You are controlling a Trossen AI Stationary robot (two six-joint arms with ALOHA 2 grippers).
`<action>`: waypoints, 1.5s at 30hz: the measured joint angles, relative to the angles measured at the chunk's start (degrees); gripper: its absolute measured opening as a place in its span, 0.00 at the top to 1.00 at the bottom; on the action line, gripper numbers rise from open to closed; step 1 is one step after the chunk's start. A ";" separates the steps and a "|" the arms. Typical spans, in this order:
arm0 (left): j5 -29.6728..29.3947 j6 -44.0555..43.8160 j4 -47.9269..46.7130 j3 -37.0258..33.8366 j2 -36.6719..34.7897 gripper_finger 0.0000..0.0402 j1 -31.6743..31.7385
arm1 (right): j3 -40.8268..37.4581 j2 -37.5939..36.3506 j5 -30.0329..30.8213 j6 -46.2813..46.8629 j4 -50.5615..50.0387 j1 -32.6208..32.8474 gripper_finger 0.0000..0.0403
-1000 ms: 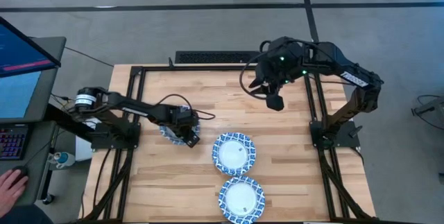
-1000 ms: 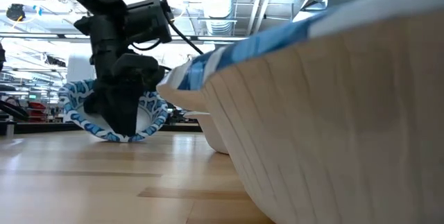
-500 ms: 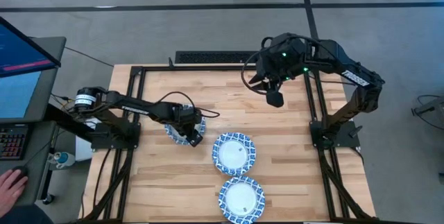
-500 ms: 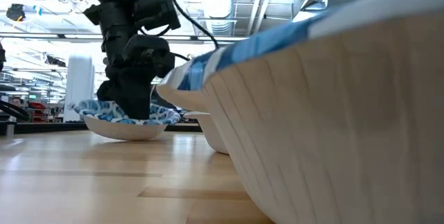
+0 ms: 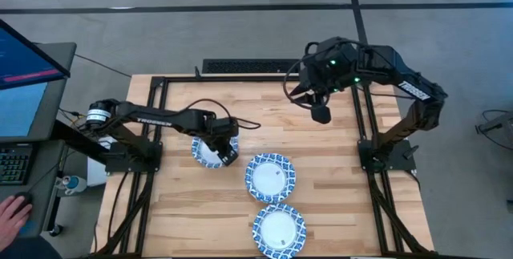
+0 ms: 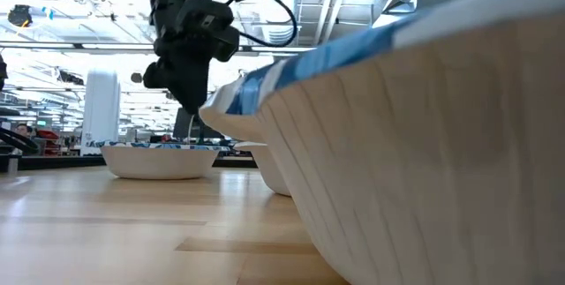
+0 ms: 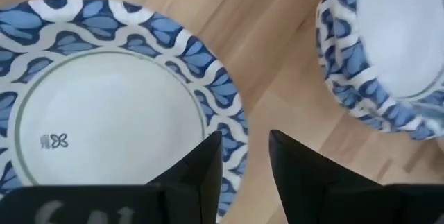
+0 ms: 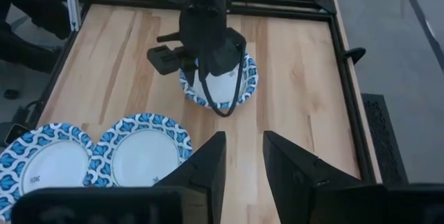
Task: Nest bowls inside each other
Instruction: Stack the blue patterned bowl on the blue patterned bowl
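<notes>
Three places on the table hold blue-and-white rimmed bowls. The left bowl [image 5: 203, 151] [image 6: 159, 160] [image 7: 104, 113] sits flat on its base. The middle bowl [image 5: 270, 176] [image 7: 388, 44] shows layered rims, like several nested. The near bowl [image 5: 280, 229] fills the right side of the low view. My left gripper [image 5: 227, 153] [image 7: 246, 165] [image 6: 191, 131] hovers open over the left bowl's right rim, with one finger above the inside and one outside. My right gripper [image 5: 320, 115] [image 8: 244, 158] hangs open and empty over the far right of the table. My left gripper comes from above, pointing down, with its fingers on either side of the left bowl's rim [image 7: 239, 137], on the side toward the middle bowl. The fingertips [image 6: 191, 135] end above the rim. Neither one touches it.
A black metal frame [image 5: 160, 82] runs around the wooden table top. Bare wood lies between the left bowl and the far edge [image 5: 256, 99]. A monitor and keyboard stand off the table's left side, where a person's hand [image 5: 12, 211] rests.
My left gripper has carried the left bowl to the right, toward the middle bowl. A second ago the bowl was tipped up on its edge in the fingers. It was then laid flat and now rests on its base, and the gripper has risen above its rim.
</notes>
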 joint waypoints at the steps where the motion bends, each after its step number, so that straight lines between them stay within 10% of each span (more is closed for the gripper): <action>1: 0.01 -0.56 -0.48 0.40 0.00 0.73 -0.14 | -0.02 -0.40 0.08 -0.32 -0.34 0.00 0.71; 20: 7.28 -6.30 -0.67 1.06 0.39 0.64 -2.30 | -0.02 -5.81 0.40 -0.38 -2.55 0.00 0.71; 45: -2.68 -10.78 -0.91 1.06 6.12 0.58 -5.36 | -0.02 -6.02 0.44 1.04 -4.52 0.00 0.71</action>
